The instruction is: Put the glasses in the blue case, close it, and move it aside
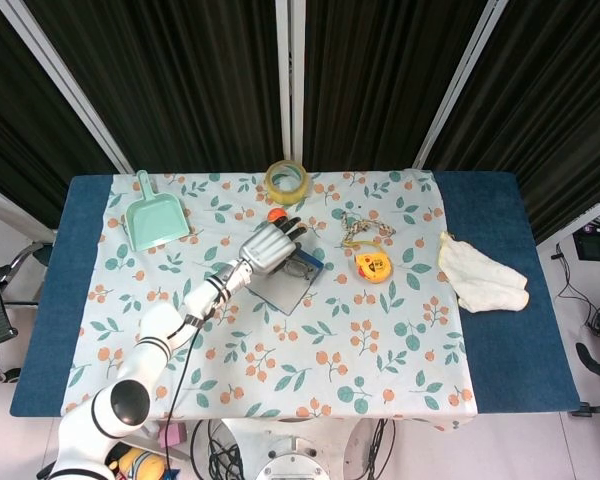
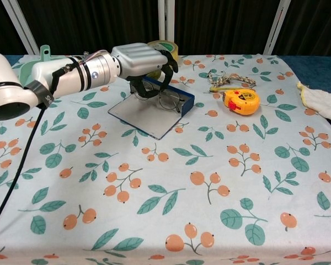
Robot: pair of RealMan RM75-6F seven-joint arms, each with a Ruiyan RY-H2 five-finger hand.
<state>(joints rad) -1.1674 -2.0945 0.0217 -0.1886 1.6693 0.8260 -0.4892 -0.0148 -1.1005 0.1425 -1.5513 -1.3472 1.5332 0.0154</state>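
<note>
The blue case (image 2: 183, 100) lies open behind the table's middle, its grey lid (image 2: 145, 115) flat on the cloth in front of it. The wire-framed glasses (image 2: 169, 101) sit low in the blue tray, leaning on its front wall. My left hand (image 2: 145, 62) hovers over the case's left end, fingers curled down around the glasses' left side and letting go of them. From the head view the left hand (image 1: 266, 248) covers most of the case (image 1: 311, 261); the lid (image 1: 286, 291) shows below it. My right hand is at the head view's right edge.
A yellow tape measure (image 2: 241, 100) and a small chain (image 2: 227, 79) lie right of the case. A tape roll (image 1: 285, 180) and an orange ball (image 1: 276, 214) sit behind it. A mint dustpan (image 1: 155, 221) is far left, a white cloth (image 1: 481, 275) far right.
</note>
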